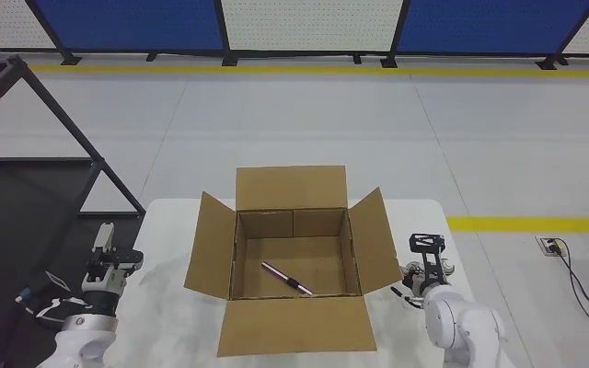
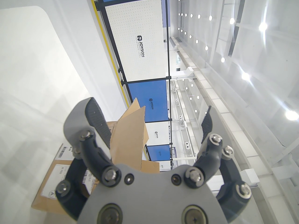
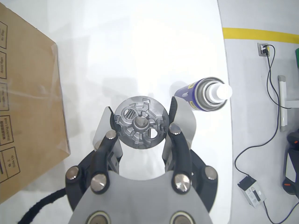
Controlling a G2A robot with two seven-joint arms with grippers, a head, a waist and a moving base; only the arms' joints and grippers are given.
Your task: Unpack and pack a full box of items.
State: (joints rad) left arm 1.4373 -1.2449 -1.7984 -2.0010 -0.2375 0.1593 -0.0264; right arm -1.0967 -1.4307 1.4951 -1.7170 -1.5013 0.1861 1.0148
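Disc (image 3: 141,123) clamped across its rim in my right gripper (image 3: 143,112) over the table (image 3: 140,36) between box (image 3: 28,75) and can (image 3: 203,95), looks stiff, heavy, slick cast metal, so rim's my hold, while left gripper (image 2: 151,114) hangs with jaws apart.

Inside box (image 1: 291,189), thin rod (image 1: 286,279) too small to identify.

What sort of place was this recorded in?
Likely an industrial hall or robot lab: blue and white perforated partition panels, a yellow floor line, and a high ceiling with rows of round lights.
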